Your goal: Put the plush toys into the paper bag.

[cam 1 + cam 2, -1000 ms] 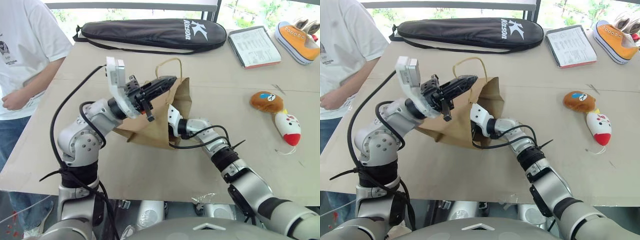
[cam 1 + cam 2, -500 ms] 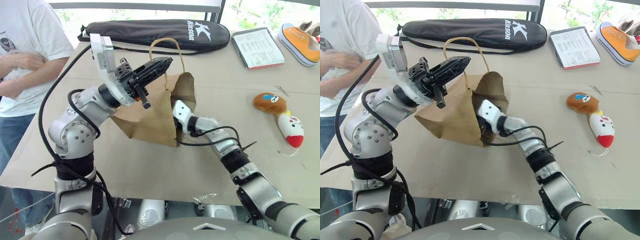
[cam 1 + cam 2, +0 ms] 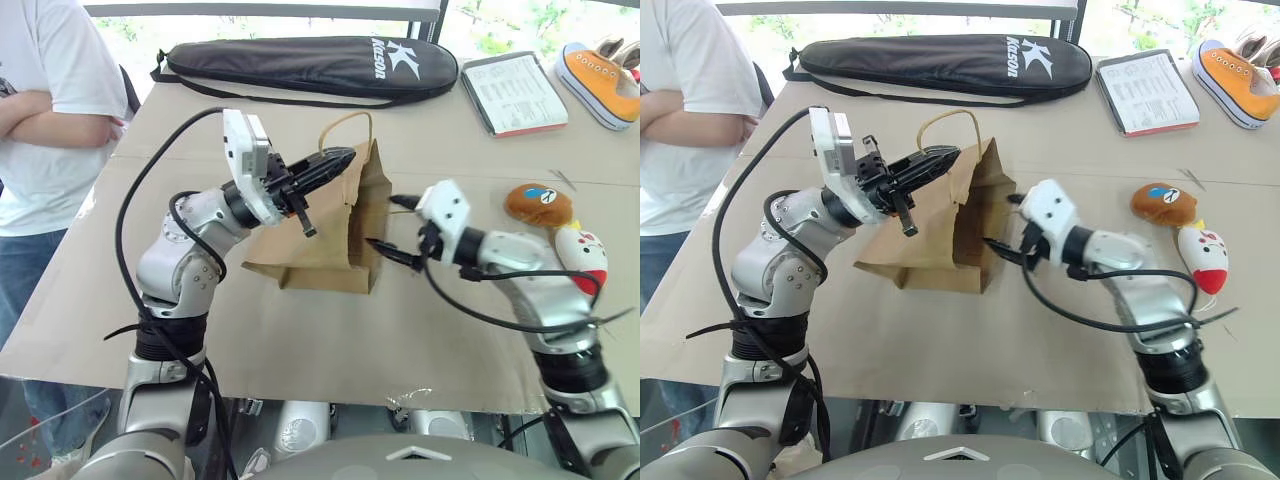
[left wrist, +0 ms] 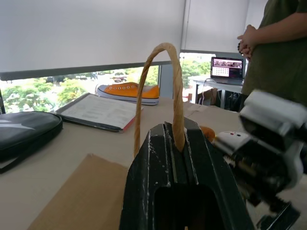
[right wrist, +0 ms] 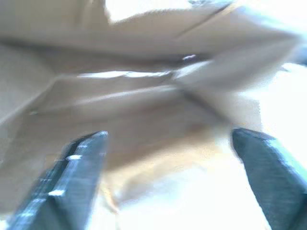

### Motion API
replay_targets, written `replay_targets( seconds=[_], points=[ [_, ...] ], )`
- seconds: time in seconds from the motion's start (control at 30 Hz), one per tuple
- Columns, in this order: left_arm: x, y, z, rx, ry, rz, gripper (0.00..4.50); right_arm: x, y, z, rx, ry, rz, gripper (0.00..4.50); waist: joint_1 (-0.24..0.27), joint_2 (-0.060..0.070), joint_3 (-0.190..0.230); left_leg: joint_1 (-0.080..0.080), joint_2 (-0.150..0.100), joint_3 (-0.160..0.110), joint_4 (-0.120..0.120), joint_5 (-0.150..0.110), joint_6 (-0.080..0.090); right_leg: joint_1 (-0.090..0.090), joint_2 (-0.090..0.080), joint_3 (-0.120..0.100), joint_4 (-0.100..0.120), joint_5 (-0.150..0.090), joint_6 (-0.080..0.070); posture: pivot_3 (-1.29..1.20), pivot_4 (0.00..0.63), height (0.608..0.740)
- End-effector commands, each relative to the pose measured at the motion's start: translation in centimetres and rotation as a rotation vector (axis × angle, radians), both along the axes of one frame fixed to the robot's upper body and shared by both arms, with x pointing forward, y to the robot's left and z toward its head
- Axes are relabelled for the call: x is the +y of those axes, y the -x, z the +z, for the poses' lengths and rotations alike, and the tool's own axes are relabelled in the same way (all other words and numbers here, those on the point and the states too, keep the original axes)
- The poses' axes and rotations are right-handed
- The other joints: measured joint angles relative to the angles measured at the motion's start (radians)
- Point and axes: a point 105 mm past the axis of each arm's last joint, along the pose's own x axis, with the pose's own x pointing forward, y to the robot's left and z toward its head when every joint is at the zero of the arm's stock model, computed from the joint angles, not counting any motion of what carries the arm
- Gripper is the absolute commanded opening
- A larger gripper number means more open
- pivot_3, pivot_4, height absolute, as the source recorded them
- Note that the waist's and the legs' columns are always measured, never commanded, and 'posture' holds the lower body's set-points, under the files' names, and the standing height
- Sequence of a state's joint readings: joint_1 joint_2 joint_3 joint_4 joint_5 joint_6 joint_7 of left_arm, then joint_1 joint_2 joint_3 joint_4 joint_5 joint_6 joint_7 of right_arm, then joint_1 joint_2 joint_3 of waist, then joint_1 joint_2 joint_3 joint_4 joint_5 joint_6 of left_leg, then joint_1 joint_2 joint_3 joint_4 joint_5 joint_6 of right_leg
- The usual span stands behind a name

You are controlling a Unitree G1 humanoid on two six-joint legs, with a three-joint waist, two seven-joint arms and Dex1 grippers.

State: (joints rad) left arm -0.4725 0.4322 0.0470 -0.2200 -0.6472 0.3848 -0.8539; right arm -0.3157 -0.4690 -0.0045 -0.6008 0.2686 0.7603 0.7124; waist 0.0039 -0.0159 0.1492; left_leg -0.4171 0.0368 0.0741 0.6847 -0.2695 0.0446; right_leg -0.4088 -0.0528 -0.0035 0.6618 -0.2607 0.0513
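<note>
The brown paper bag point(image 3: 322, 243) leans on the table, its mouth facing right. My left gripper point(image 3: 338, 159) is shut on one of its loop handles point(image 4: 165, 67), holding the bag's top up. My right gripper point(image 3: 388, 224) hangs open just outside the bag's mouth, with nothing between its fingers point(image 5: 72, 177); the bag's paper fills the space ahead of it. The two plush toys lie on the table to the right: the brown one point(image 3: 537, 205) and, right by it, the white one with a red base point(image 3: 583, 252), partly behind my right arm.
A long black racket case point(image 3: 310, 65) lies across the table's far side, with a booklet point(image 3: 512, 92) and an orange sneaker point(image 3: 600, 75) at the far right. A person in a white shirt point(image 3: 45, 110) stands at the table's left edge.
My right gripper has come out of the bag's mouth, moved right and up, and opened. The left gripper still holds the handle, and the bag has sunk back a little.
</note>
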Motion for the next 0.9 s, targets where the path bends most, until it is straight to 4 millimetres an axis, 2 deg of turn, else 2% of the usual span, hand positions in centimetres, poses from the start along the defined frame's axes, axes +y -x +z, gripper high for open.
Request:
replay_targets(
  seconds=[0.03, 0.17, 0.23, 0.3, 0.37, 0.47, 0.53, 0.63, 0.73, 0.8, 0.9],
  points=[
    [-0.5, 0.3, 0.8, -0.056, 0.013, -0.003, 0.0, -3.8, 0.2, 3.1, -0.081, 0.12, -0.192, 4.42, 0.001, -0.001, 0.0, 0.0, 0.0, 0.0, 0.0, 0.0, 0.0, 0.0, 0.0, 0.0, 0.0, 0.0, 0.0, 0.0, 0.15, 0.74],
    [-1.1, 0.3, 0.3, -0.053, 0.025, 0.01, 0.0, -8.9, -1.7, 4.0, -0.039, 0.16, -0.448, 4.42, -0.002, -0.001, 0.0, 0.001, 0.001, 0.001, 0.0, -0.001, 0.001, 0.0, 0.001, 0.001, 0.0, 0.0, 0.0, 0.0, 0.15, 0.74],
    [-1.4, 0.3, -0.1, -0.06, 0.012, 0.013, 0.0, -12.6, -3.1, 2.1, 0.059, 0.256, -0.635, 4.42, 0.0, -0.001, 0.0, 0.001, 0.001, 0.001, 0.0, -0.002, 0.003, 0.0, 0.002, 0.001, 0.0, 0.0, 0.0, 0.0, 0.15, 0.74],
    [-1.8, 0.4, -0.2, -0.06, 0.014, 0.014, 0.0, -15.0, -3.8, 0.2, 0.107, 0.385, -0.712, 4.42, 0.001, -0.001, 0.0, 0.001, 0.0, 0.002, 0.0, -0.002, 0.003, 0.0, 0.001, 0.001, -0.001, 0.0, 0.0, 0.0, 0.15, 0.74],
    [-2.3, 0.6, -0.3, -0.056, 0.026, 0.013, 0.0, -16.2, -4.3, -1.0, 0.148, 0.409, -0.732, 4.42, 0.004, -0.001, 0.0, 0.001, 0.0, 0.003, 0.0, -0.002, 0.003, 0.0, 0.001, 0.002, -0.001, 0.0, 0.0, 0.0, 0.15, 0.74],
    [-3.3, 1.2, -0.5, -0.035, 0.071, -0.016, 0.0, -19.0, -6.4, -4.9, 0.265, 0.475, -0.782, 4.42, -0.001, -0.001, 0.0, 0.001, 0.0, 0.004, 0.0, -0.002, 0.003, 0.0, 0.002, 0.004, -0.002, 0.0, 0.0, 0.0, 0.15, 0.74],
    [-4.0, 1.7, -0.8, -0.025, 0.086, -0.042, 0.0, -19.9, -7.5, -6.6, 0.349, 0.411, -0.792, 4.42, -0.003, -0.001, 0.0, 0.002, 0.0, 0.005, 0.0, -0.002, 0.003, 0.0, 0.003, 0.005, -0.001, 0.0, 0.0, 0.0, 0.15, 0.74],
    [-4.9, 1.9, -0.8, -0.028, 0.099, -0.057, 0.0, -20.7, -8.4, -6.3, 0.313, 0.421, -0.76, 3.59, -0.012, -0.001, 0.0, 0.002, 0.0, 0.007, 0.0, -0.001, 0.003, -0.001, 0.004, 0.008, -0.001, 0.0, 0.0, 0.0, 0.15, 0.74],
    [-4.8, 1.5, -0.9, -0.031, 0.098, -0.057, 0.0, -20.6, -8.8, -5.7, 0.275, 0.424, -0.721, 2.28, -0.013, -0.001, 0.0, 0.002, 0.001, 0.007, 0.0, -0.001, 0.003, -0.001, 0.004, 0.008, -0.001, 0.0, 0.0, 0.0, 0.15, 0.74],
    [-4.7, 1.3, -0.8, -0.034, 0.105, -0.059, 0.0, -20.6, -8.5, -5.4, 0.226, 0.438, -0.69, 1.43, -0.013, -0.001, 0.0, 0.002, 0.001, 0.006, 0.0, -0.001, 0.002, -0.001, 0.004, 0.008, -0.001, 0.0, 0.0, 0.0, 0.15, 0.74],
    [-4.6, 1.1, -0.2, -0.021, 0.141, -0.074, 0.0, -19.7, -7.5, -3.8, 0.135, 0.394, -0.617, 0.28, -0.008, -0.001, 0.0, 0.001, 0.001, 0.006, 0.0, -0.001, 0.002, -0.001, 0.004, 0.008, -0.001, 0.0, 0.001, 0.0, 0.15, 0.74]
  ],
)
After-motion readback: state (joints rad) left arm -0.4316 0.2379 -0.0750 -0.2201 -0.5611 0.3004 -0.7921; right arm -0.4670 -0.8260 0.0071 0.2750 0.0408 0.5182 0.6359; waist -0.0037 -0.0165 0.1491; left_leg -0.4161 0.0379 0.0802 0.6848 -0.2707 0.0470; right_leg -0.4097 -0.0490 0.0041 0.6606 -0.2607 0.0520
